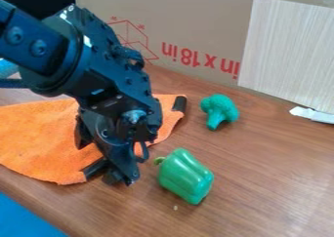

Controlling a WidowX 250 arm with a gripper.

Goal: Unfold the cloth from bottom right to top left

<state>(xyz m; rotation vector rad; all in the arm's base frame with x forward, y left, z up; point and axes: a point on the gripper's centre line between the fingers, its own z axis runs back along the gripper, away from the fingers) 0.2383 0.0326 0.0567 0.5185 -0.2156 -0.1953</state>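
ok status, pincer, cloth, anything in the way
Pincer low at the orange cloth's right part. Cloth spread on table, partly hidden by arm. Green pepper and broccoli to its right, likely clear of a top-left pull.

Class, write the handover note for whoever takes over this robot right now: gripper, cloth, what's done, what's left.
Gripper: hangs over the right part of the cloth; whether it has hold of the fabric cannot be told.
Cloth: orange, spread on the table at left, partly hidden by the arm.
Nearby: green pepper and toy broccoli, right of the cloth.
Done: unfolding not confirmable; the arm hides too much.
Left: check for a remaining fold, then probably open it from bottom right toward top left.
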